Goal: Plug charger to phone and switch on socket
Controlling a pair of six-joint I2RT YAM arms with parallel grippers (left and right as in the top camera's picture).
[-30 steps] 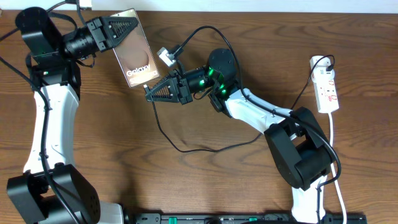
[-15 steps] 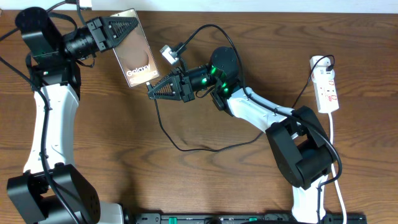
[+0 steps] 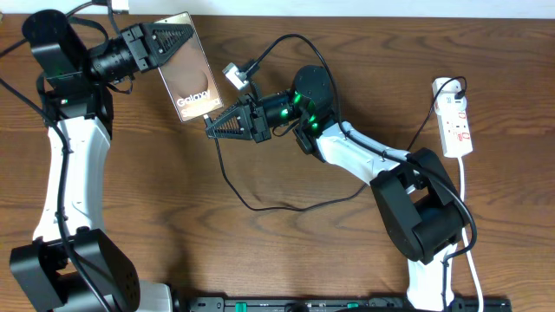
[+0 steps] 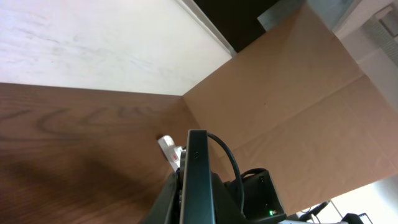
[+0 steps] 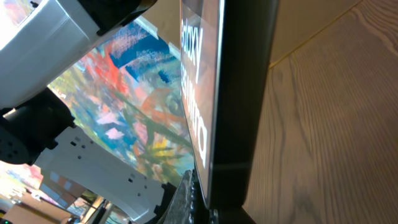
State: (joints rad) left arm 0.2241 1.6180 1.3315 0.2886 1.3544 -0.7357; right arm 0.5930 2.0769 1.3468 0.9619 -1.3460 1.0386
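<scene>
**Phone** (image 3: 189,74): lifted off the bench (image 3: 156,199) at upper left, tilted. Its long axis runs from the far edge down toward centre, and its lower short end faces the right claw (image 3: 211,127). The screen faces up and reads "Galaxy"; the rest of the text is too small to read.

**Left claw** (image 3: 178,36): clamped on the phone's upper end.

**Right claw**: closed on the charger (image 3: 260,208) and just short of the phone's lower edge. The plug tip is just visible, sticking out of the claw at that edge. The slack cable loops across the bench toward the socket (image 3: 457,121).

**Socket**: white strip with red markings at the right edge, long axis near to far, well apart from the phone.

**Surroundings**: a cardboard box (image 4: 298,112) beyond the bench.
</scene>
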